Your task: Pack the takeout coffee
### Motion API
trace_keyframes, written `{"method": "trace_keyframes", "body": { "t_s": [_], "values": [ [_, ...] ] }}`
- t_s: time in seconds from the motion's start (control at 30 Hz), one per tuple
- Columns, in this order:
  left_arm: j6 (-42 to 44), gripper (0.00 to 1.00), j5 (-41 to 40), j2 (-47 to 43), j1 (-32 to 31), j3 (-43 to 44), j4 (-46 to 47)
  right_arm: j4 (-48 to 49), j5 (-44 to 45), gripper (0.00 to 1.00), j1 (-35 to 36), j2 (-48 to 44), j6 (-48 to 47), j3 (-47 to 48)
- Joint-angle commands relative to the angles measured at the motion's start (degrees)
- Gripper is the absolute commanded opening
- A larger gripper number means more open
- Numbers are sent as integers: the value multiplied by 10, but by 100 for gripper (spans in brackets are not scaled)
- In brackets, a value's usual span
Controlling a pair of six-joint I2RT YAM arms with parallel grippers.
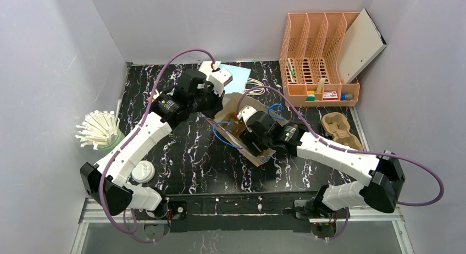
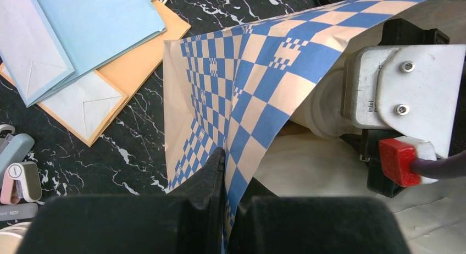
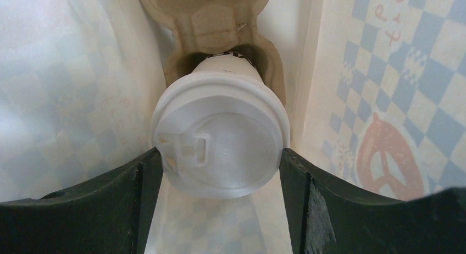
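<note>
The takeout coffee point(image 3: 220, 138) shows in the right wrist view as a cup under a white plastic lid. Only a white sliver of its body shows. It sits in a brown pulp carrier point(image 3: 211, 23) inside the blue-checked paper bag point(image 2: 258, 72). My right gripper point(image 3: 220, 153) is inside the bag, its fingers pressed on both sides of the lid. My left gripper point(image 2: 231, 161) is shut on the bag's edge and holds the mouth open. In the top view the bag point(image 1: 258, 154) lies at mid table with my right gripper point(image 1: 248, 126) reaching into it and my left gripper point(image 1: 220, 106) at its rim.
A light green holder of white straws point(image 1: 100, 130) stands at the left. A lidded cream cup point(image 1: 142, 171) sits by the left arm's base. An orange file rack point(image 1: 319, 56) and a spare pulp carrier point(image 1: 338, 128) are at the right. Flat paper bags point(image 2: 82, 45) lie at the back.
</note>
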Motion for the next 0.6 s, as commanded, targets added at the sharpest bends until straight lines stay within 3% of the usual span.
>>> {"method": "trace_keyframes", "body": {
  "t_s": [0.0,0.57],
  "values": [
    [-7,0,18,-13,-3,-5,-4,-19,-45,24,0,3,15,-20],
    [-18,0,24,-16,-3,-3,-8,-3,-106,25,-37,47,7,-11]
  ]
}}
